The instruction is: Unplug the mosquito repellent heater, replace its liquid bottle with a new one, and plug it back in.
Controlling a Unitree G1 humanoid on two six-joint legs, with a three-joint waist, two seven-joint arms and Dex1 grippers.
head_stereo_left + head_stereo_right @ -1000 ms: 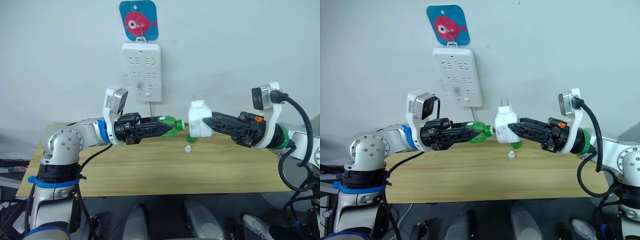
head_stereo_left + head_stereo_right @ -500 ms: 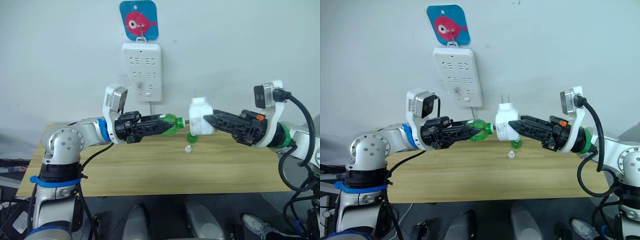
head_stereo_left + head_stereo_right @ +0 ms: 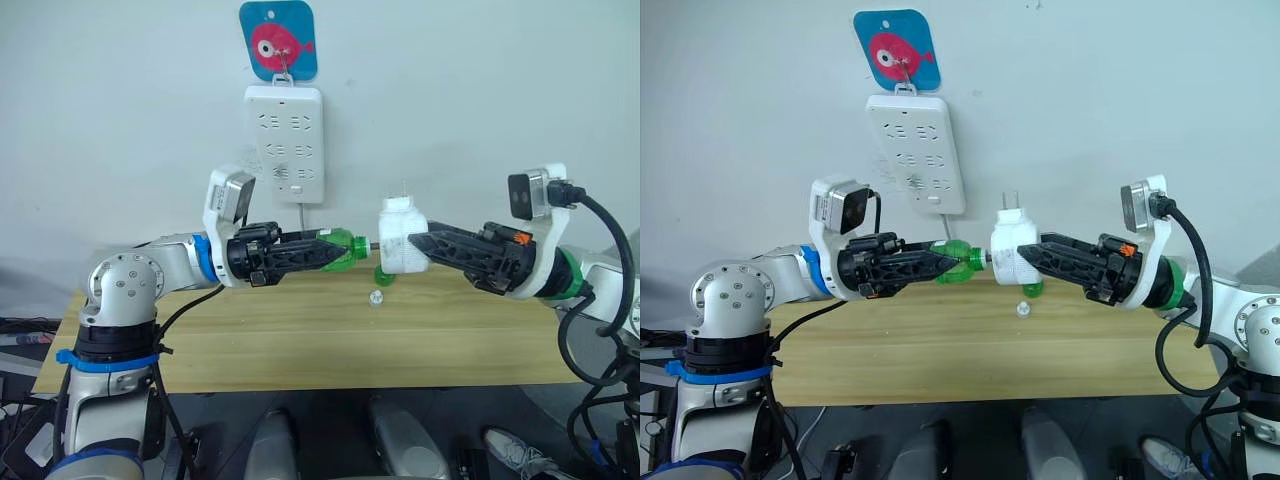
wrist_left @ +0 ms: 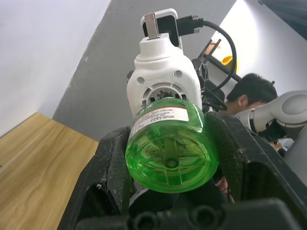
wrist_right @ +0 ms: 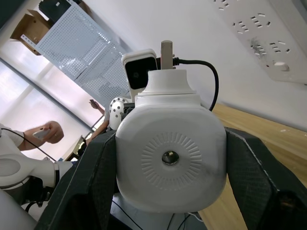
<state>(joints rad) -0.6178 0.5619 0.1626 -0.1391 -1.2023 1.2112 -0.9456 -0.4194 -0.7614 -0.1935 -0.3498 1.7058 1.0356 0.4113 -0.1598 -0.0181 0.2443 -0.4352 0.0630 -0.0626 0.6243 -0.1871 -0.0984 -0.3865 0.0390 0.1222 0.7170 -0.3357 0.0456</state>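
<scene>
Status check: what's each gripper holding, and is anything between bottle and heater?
Left gripper shut on green bottle. Right gripper shut on heater. Bottle neck lined up at heater's socket, only the wick in between. Second bottle, clear cap on table.

Label on green bottle (image 4: 160, 114) unreadable (print too small).

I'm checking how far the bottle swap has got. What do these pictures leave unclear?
- Whether the wick of the green bottle in the left gripper is in the heater or just meeting it: the joint is too small in the eye views, and the bottle's base covers it in the left wrist view.
- The second green bottle on the table: mostly hidden behind the heater.
- The heater's sides: the right gripper covers them.
</scene>
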